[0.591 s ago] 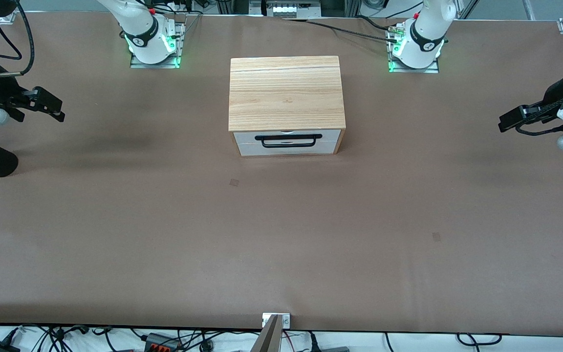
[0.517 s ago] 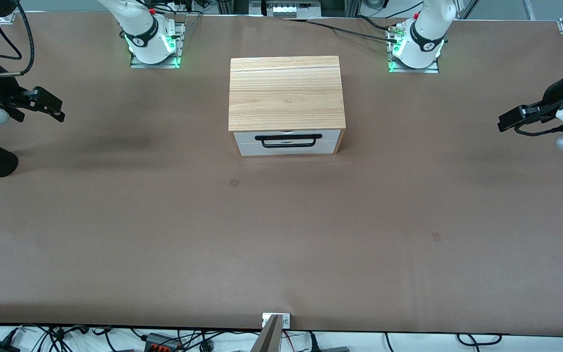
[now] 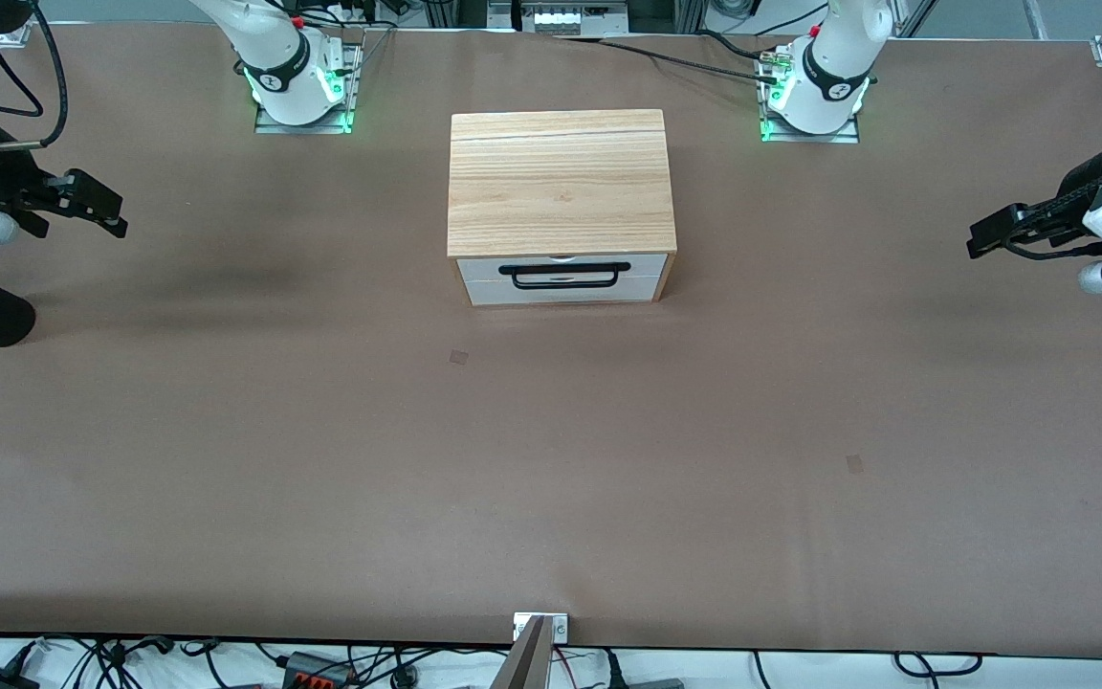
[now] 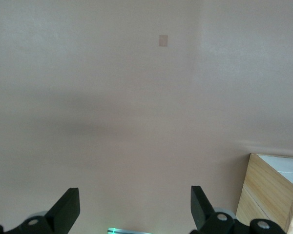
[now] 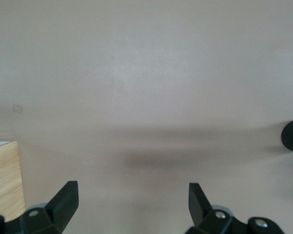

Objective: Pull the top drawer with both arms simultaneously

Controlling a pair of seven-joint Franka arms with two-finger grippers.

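Both pincers hang wide apart over the tabletop: left pincer and right pincer each well clear of the shut drawer between them, flanking it for a joint pull.

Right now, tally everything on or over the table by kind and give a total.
Wooden boxes: 1
White-fronted drawers: 2, the top drawer and the second drawer
Grippers: 2, the left gripper and the right gripper, both open
Black cylinders: 1
Total: 6

Even overhead light falling on table; soft arm shadows lying each side of wooden box; green base lights glowing; wrist views looking washed-out.
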